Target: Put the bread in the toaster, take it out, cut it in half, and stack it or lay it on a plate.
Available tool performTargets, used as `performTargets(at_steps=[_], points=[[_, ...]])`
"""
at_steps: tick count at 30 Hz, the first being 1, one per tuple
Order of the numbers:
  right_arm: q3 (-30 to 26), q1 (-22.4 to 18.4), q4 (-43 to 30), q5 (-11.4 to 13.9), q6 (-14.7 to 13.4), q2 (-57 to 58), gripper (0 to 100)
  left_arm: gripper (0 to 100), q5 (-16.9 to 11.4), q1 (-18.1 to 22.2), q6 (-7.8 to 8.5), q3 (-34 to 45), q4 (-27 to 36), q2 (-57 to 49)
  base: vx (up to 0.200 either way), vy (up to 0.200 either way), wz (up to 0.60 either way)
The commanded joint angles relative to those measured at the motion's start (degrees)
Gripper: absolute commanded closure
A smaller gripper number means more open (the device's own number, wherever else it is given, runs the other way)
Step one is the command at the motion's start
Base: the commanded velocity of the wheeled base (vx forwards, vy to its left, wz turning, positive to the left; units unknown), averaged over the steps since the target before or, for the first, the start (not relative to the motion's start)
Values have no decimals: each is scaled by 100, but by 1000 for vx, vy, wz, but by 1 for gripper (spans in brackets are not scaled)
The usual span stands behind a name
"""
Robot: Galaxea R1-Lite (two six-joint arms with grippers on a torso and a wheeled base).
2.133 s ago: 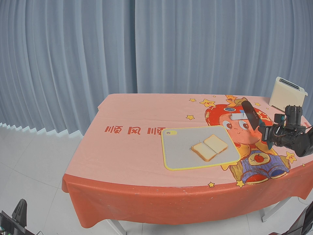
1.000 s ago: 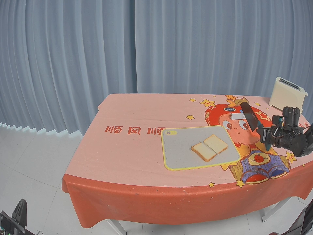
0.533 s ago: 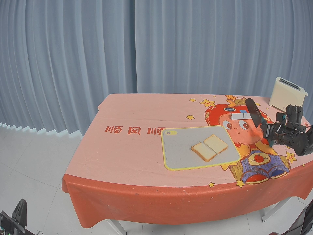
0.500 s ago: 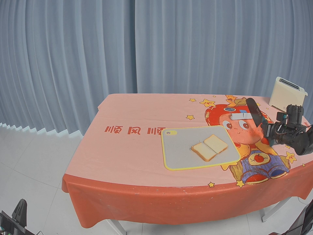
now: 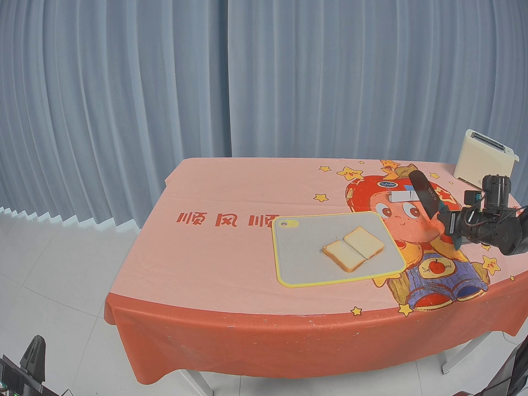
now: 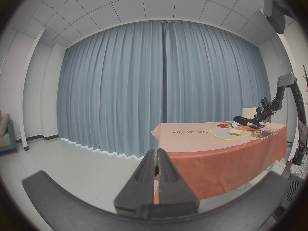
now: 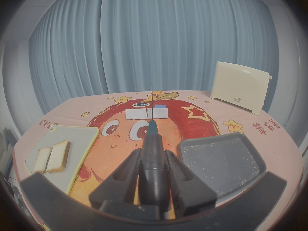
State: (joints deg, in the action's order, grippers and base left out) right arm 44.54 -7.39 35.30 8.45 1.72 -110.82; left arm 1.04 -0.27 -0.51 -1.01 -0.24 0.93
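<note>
Right end effector (image 7: pixel 153 152): clamped on the knife (image 7: pixel 151 129) handle, above the table (image 5: pixel 231 259). Set the knife down flat, clear of the tray (image 7: pixel 221 164). Bread halves (image 5: pixel 352 247) lie side by side on the cutting board (image 5: pixel 297 259), awaiting transfer.

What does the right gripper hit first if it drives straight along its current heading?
Nothing close, likely. The right gripper holds the knife about level above the tablecloth, aimed over the white strip toward the curtain. Clearance over the strip is unclear.
</note>
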Motion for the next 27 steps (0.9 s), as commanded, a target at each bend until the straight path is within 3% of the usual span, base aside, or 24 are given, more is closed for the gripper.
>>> performTargets(at_steps=[1, 22, 27], points=[[72, 62, -68, -19, 74, -9, 100, 100, 2, 0, -2, 101, -2, -5, 0, 0, 0], [204, 326, -85, -168, 127, 26, 100, 100, 2, 0, -2, 101, -2, -5, 0, 0, 0], [213, 334, -76, -335, 153, -36, 100, 100, 2, 0, -2, 101, -2, -5, 0, 0, 0]])
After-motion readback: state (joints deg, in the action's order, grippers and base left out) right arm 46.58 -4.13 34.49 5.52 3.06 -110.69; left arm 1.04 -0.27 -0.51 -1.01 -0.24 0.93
